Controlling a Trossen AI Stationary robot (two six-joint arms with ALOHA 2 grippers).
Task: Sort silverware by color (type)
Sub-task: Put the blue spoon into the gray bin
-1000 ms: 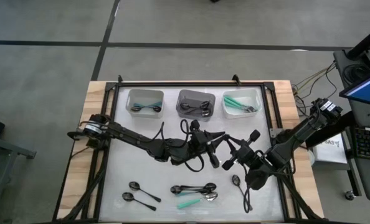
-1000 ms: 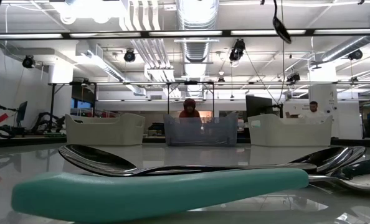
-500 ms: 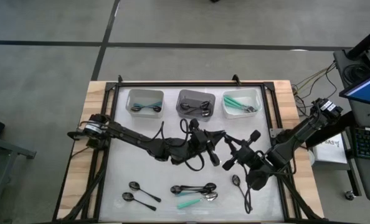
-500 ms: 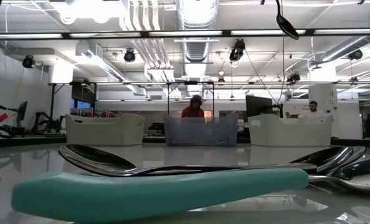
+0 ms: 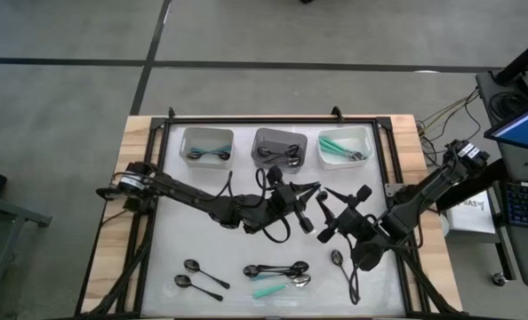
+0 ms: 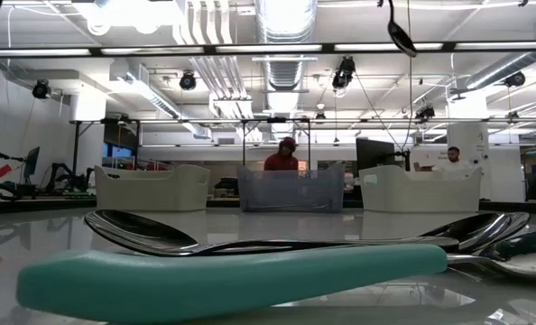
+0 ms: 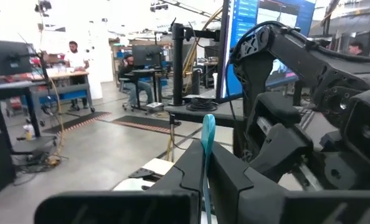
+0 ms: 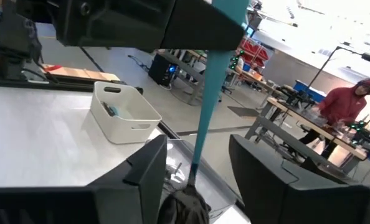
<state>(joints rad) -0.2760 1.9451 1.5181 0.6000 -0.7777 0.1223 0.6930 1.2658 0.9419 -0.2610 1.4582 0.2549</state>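
High view: the left gripper [image 5: 305, 201] has edged nearer the grey bin [image 5: 279, 148], the right gripper [image 5: 328, 212] just beside it, well inside the table [image 5: 140, 133] edges. Low view: the lifted spoon's bowl [image 6: 401, 38] has swung. Left wrist view: left jaws pinch the teal handle [image 7: 208, 155]. Right wrist view: right fingers [image 8: 151, 168] now stand apart either side of it, apparently not touching

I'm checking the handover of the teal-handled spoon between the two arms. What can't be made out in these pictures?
- High view: the teal-handled spoon is too small to see between the left gripper and the right gripper.
- Left wrist view: its bowl is hidden behind the fingers.
- Low view: both grippers are cut off by the top edge; only the bowl shows.
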